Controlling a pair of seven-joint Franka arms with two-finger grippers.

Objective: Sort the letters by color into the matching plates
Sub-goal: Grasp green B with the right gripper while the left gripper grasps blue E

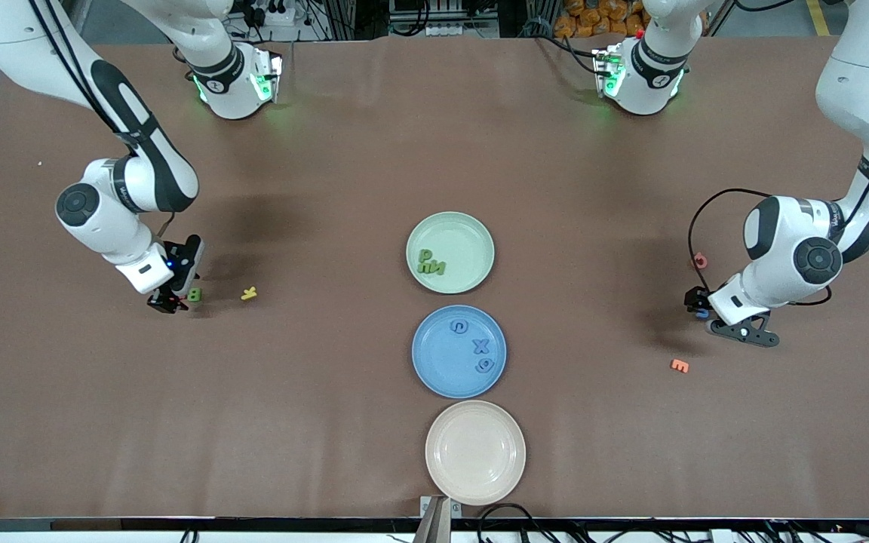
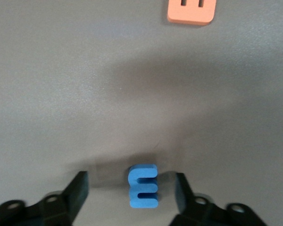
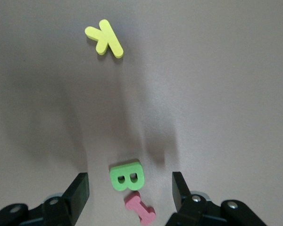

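A blue letter E (image 2: pixel 143 186) lies on the table at the left arm's end, between the fingers of my open left gripper (image 2: pixel 131 188), with a gap on each side. From the front it shows as a blue speck (image 1: pixel 701 314) under the left gripper (image 1: pixel 698 305). My open right gripper (image 3: pixel 129 188) hangs low over a green letter B (image 3: pixel 127 176) and touches nothing. The front view shows this B (image 1: pixel 194 295) beside the right gripper (image 1: pixel 169 302). The mint green plate (image 1: pixel 468 234) holds green letters (image 1: pixel 431 262). Three blue letters (image 1: pixel 481 346) lie in the blue plate (image 1: pixel 438 366).
A pink I (image 3: pixel 140 208) touches the green B between the right fingers. A yellow K (image 1: pixel 249 293) lies close by. An orange E (image 1: pixel 680 366) and a red letter (image 1: pixel 700 261) lie near the left gripper. A cream plate (image 1: pixel 475 483) sits nearest the front camera.
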